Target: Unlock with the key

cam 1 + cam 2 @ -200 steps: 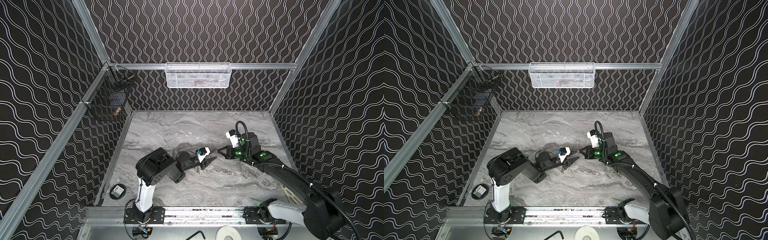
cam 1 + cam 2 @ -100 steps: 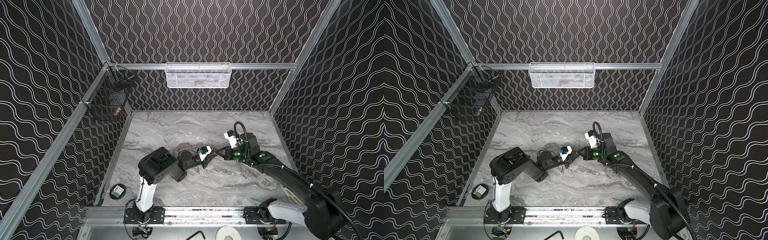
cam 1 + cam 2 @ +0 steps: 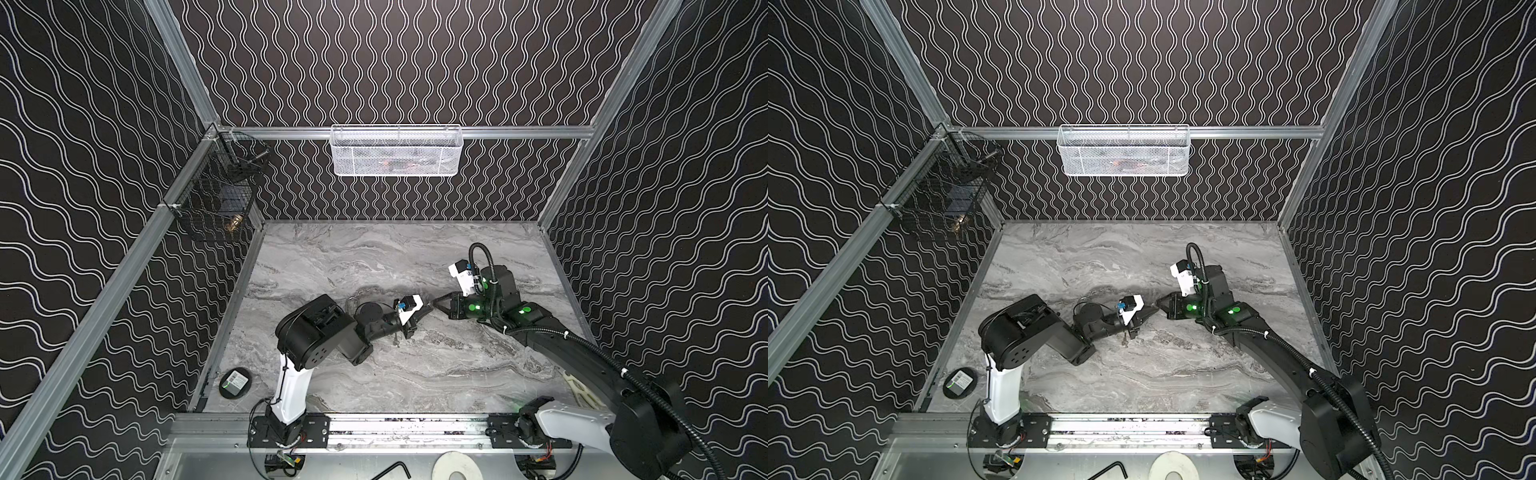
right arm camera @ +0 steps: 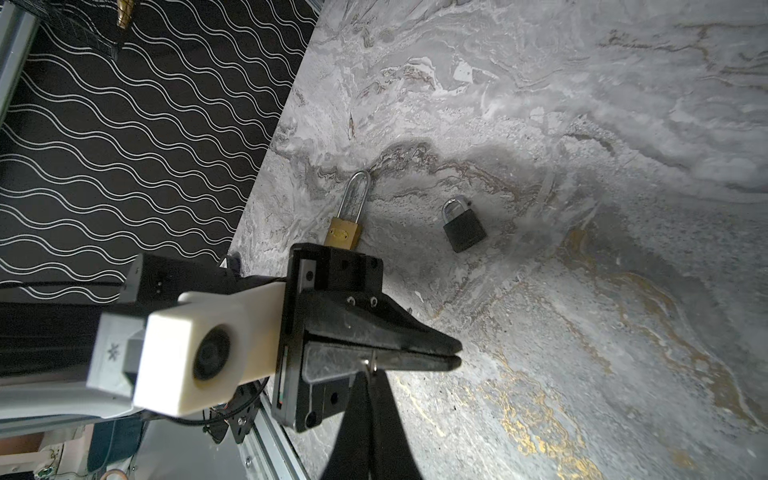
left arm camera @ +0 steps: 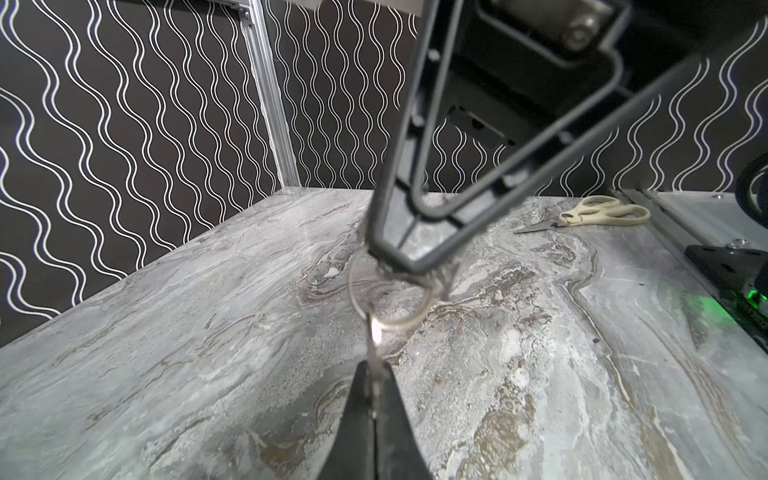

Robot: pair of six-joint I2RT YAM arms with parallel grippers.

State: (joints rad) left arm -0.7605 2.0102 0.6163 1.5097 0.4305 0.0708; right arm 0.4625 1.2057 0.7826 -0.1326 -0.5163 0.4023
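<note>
Both grippers meet low over the marble table (image 3: 415,374), sharing a bunch of keys. My left gripper (image 5: 374,368) (image 3: 422,312) is shut on the blade of a silver key (image 5: 376,351). The key hangs from a wire key ring (image 5: 405,327). My right gripper (image 4: 371,374) (image 5: 395,266) (image 3: 436,302) is shut on that ring from the opposite side. Two padlocks lie on the table beyond the left gripper (image 4: 455,353). One is a brass padlock (image 4: 344,232) with a long shackle, and the other is a black padlock (image 4: 463,228). Both shackles look closed.
Cream-handled scissors (image 5: 598,214) (image 3: 579,388) lie near the front right corner. A round black puck (image 3: 234,383) sits at the front left. A white mesh basket (image 3: 395,151) hangs on the back wall. A black wire basket (image 3: 216,199) hangs on the left rail.
My left gripper has barely moved, and its jaws have closed on the key. The right gripper has stayed shut and barely shifted.
</note>
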